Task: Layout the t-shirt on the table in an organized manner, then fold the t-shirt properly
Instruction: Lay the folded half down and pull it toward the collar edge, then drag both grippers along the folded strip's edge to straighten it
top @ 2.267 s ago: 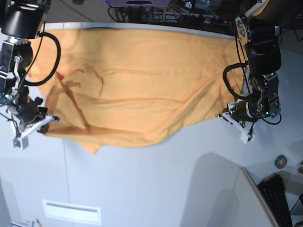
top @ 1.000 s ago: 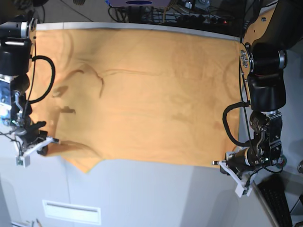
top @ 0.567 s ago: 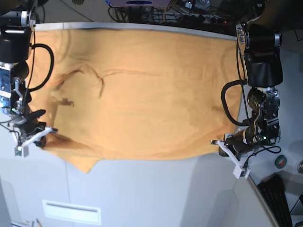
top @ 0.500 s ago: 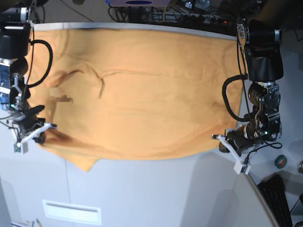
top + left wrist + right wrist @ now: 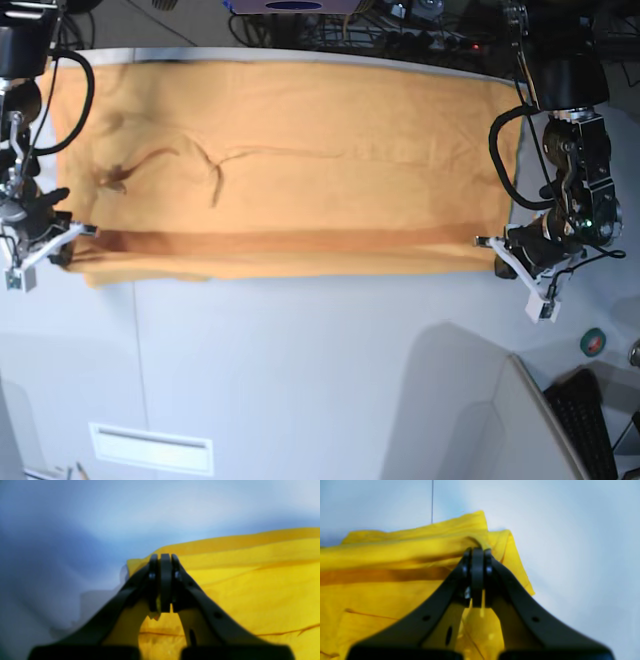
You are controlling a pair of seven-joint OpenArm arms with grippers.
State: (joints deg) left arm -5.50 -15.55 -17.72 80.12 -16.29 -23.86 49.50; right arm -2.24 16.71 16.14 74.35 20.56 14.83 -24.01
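The light orange t-shirt (image 5: 300, 160) lies spread wide over the far half of the white table (image 5: 300, 380). A darker doubled band runs along its near edge. My left gripper (image 5: 507, 262) is shut on the near corner at the right of the base view. The left wrist view has the jaws (image 5: 161, 558) pinched on the yellow-looking cloth (image 5: 250, 580). My right gripper (image 5: 62, 245) is shut on the opposite near corner. In the right wrist view the jaws (image 5: 477, 552) clamp a bunched fold of the t-shirt (image 5: 382, 585).
A green tape roll (image 5: 594, 342) and a black keyboard (image 5: 590, 420) sit at the right front. A white rectangular label (image 5: 150, 448) lies near the front edge. Cables (image 5: 400, 30) run behind the table's far edge. A thin seam (image 5: 140, 380) crosses the table.
Both grippers have carried the shirt's near edge toward the far side. The near edge now sits farther back and straighter, with a doubled band along it, and the hanging flap is mostly gone.
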